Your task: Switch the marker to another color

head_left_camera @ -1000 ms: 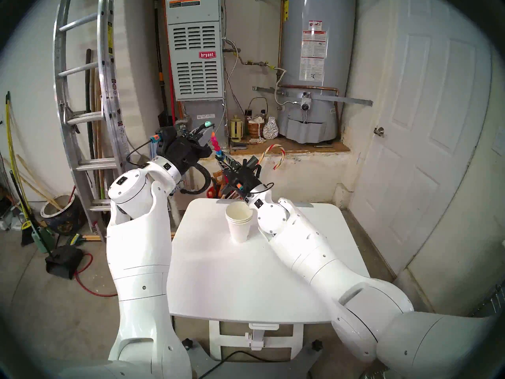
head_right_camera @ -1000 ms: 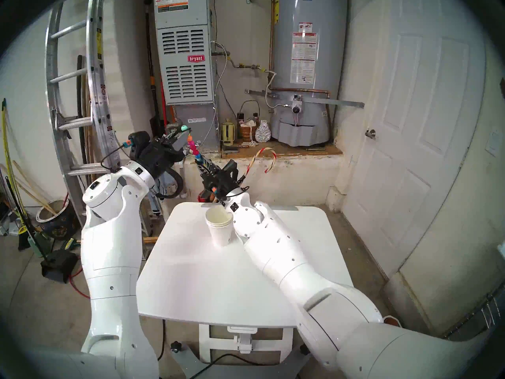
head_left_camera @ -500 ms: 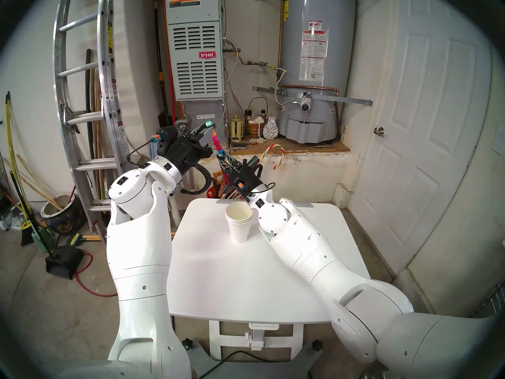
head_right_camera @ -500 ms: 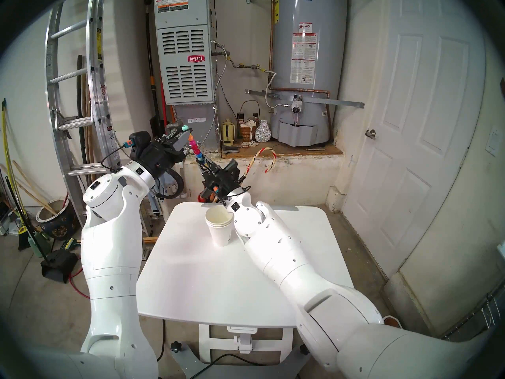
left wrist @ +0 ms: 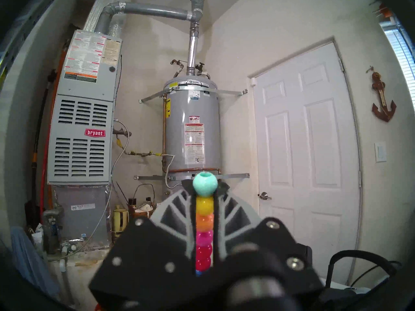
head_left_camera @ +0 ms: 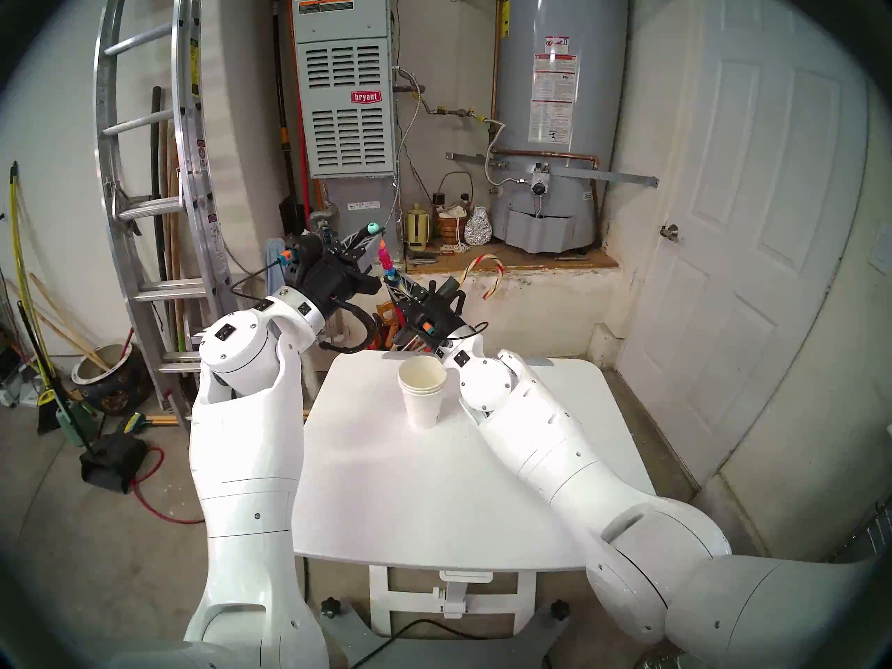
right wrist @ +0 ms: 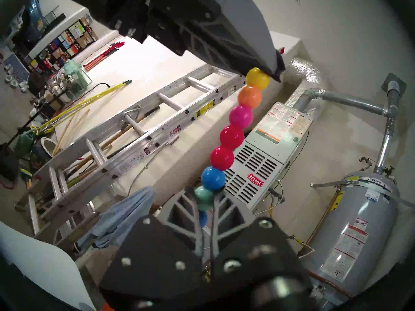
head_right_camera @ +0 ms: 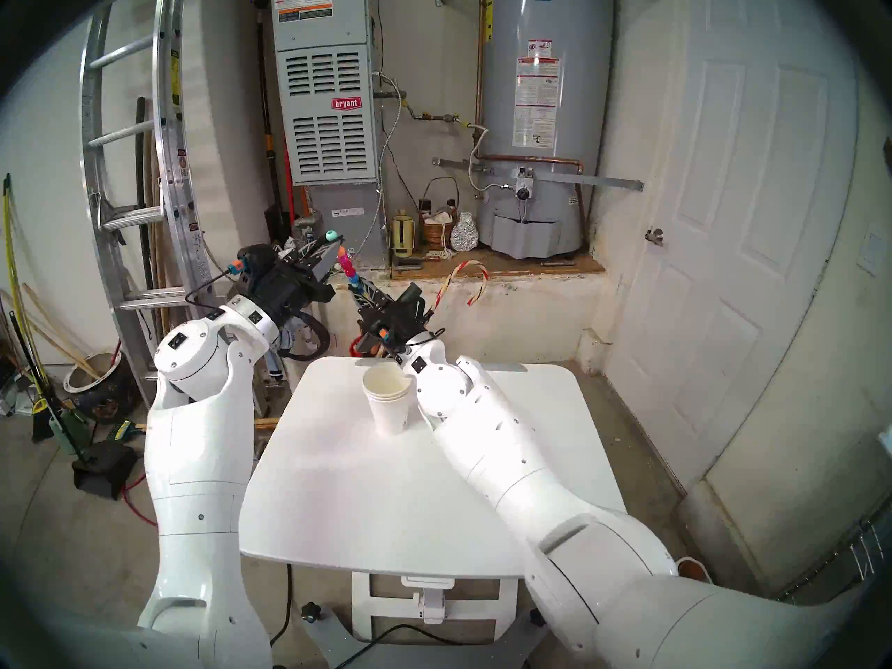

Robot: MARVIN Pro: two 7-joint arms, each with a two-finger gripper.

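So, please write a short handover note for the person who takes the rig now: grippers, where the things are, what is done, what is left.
Left gripper: shut on the top of the marker; its teal end ball sticks out past the fingertips.
Right gripper: shut on the marker's lower end, at the lower teal and blue balls.
Marker: held in the air between both grippers, beyond the far edge of the table. The paper cups stand untouched on the table.
Done: both ends gripped.
Left: the colour swap itself; no piece looks separated yet.

A stack of white paper cups (head_left_camera: 423, 394) is set upright on the white table (head_left_camera: 434, 499). Behind it, a striped candy cane (head_left_camera: 482, 273) is seen before the ledge; a ladder (head_left_camera: 159, 171) is leaned against the wall.
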